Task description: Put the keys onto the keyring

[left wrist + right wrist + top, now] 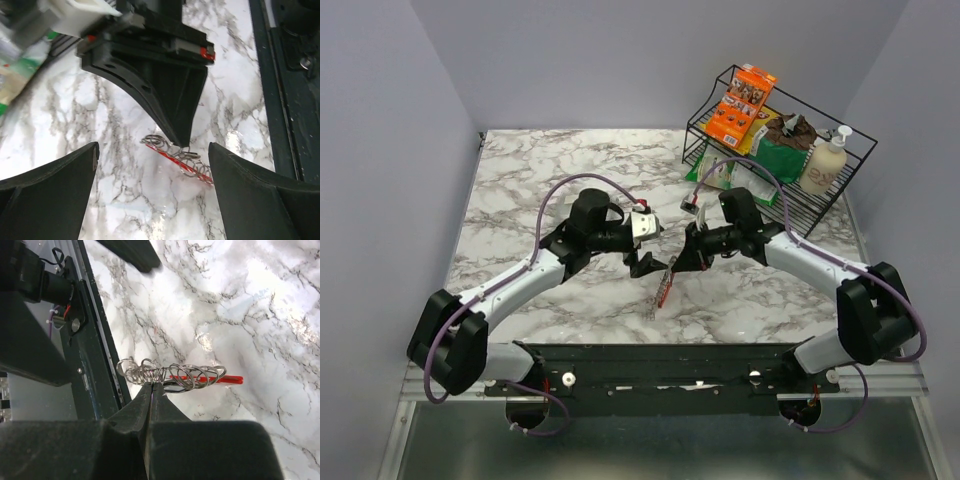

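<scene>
Two arms angled inward over marble table (530,190), tips near each other at centre.

Right gripper (151,386): jaws pressed together, no gap showing, pinching keyring (172,375) at the very tips.

Keyring: red strip (227,379) with a string of silver wire rings (135,371) looped along it. Crosswise to the fingers in right wrist view, rings out on one side, red end on the other. From top view, bundle slanting from right gripper's tip toward near edge, between the two grippers. Cannot tell whether lower end touches table.

Left gripper (152,150): jaws spread wide, gripping nothing. Fingers (55,185) low in left wrist view. Keyring and right gripper's tip framed in the gap between them, apart from both. Just beside keyring, not touching.

Far right corner: wire rack (863,150) holding orange box (741,100), green bag (775,155), pump bottle (824,163). Well apart from both grippers.

Purple cables (542,222) looping along both arms.
</scene>
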{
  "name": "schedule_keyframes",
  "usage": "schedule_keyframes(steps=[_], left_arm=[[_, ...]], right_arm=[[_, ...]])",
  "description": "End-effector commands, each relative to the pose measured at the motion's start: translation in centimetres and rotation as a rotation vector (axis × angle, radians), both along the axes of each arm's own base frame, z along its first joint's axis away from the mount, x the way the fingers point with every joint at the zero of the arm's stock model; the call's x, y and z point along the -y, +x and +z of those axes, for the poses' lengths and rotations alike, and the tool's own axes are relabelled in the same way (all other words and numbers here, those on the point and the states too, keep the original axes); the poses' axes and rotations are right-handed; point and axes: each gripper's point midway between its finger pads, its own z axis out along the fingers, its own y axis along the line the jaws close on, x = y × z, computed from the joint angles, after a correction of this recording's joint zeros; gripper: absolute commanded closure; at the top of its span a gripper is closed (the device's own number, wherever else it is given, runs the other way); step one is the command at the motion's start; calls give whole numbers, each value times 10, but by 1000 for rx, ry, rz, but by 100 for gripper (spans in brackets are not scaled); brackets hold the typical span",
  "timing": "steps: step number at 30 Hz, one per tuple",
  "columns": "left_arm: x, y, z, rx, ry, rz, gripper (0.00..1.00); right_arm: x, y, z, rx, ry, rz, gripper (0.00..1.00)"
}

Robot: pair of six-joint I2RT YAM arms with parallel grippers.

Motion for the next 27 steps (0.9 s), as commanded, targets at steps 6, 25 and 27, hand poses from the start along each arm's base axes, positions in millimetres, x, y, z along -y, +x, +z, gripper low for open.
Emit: schedule_keyframes(steps=[6,25,27], left_arm=[[-16,26,49,120,-92,216,1],[-24,23,67,115,-141,278,1],[-25,24,67,108,-141,282,1]], right_arm=[[-11,18,-10,-42,-9,-33,94],[-27,59,-47,-121,-59,-132,92],[-27,62,-51,-128,-68,-146,90]])
